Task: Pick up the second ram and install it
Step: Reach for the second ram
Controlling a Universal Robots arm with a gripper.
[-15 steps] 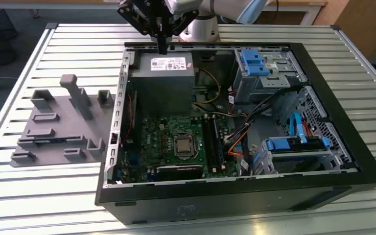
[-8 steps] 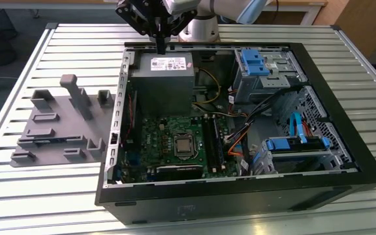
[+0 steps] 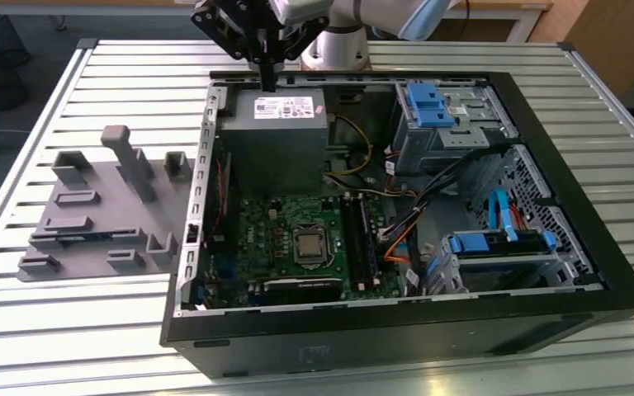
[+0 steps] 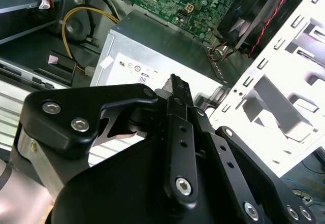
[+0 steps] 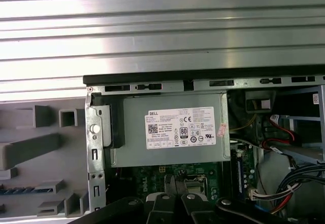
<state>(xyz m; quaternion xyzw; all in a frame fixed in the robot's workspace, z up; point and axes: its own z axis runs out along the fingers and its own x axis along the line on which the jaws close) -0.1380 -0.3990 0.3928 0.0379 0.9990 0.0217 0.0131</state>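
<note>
Slatted table (image 3: 75, 74) carrying open case (image 3: 405, 330) | tool (image 3: 267, 81) hovering, closed up, gripping nothing | power supply (image 3: 276, 111) lying directly beneath | second ram (image 3: 80, 238) seemingly sitting in grey holder (image 3: 130, 165), well aside beyond case wall (image 3: 205, 165) | risk: low traverse clipping that wall

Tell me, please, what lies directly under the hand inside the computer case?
The grey power supply sits under the hand. Whatever lies beneath that box is covered; the green motherboard shows beyond its edge.
</note>
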